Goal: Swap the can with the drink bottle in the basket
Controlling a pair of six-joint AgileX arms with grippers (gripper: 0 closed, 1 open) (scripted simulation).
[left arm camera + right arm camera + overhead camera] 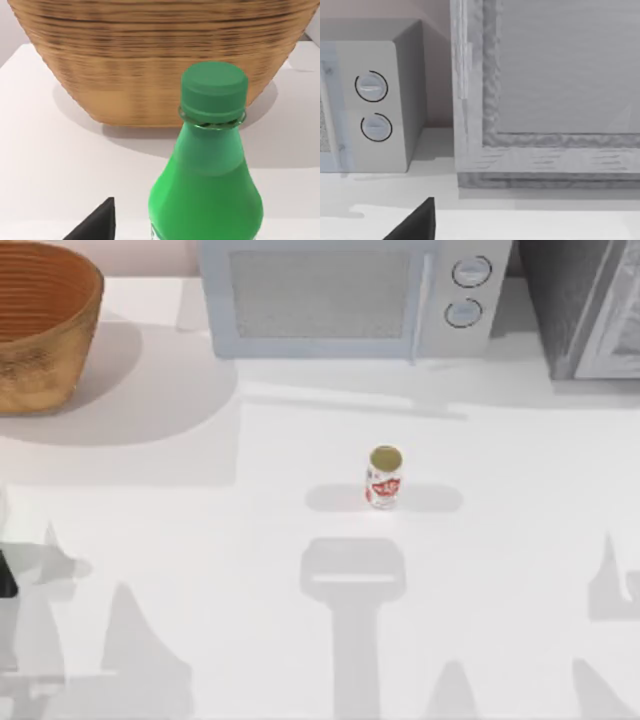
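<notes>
Can upright mid-table; green bottle close before my left wrist, outside the basket.

The small white can with red lettering and a dull gold top point(384, 477) stands upright on the white table point(200, 540), well apart from the large round tan wicker basket point(40, 330) at the far left corner. A pale grey microwave with two round dials point(350, 300) sits along the back edge, with a grey cabinet-like box point(585, 305) to its right. In my left wrist view, a green plastic drink bottle with a green cap point(210, 165) stands upright in front of the basket's outer wall point(150, 60). One dark fingertip point(97, 225) of my left gripper shows beside it; I cannot tell whether either of my grippers is wide, narrow or holding.
</notes>
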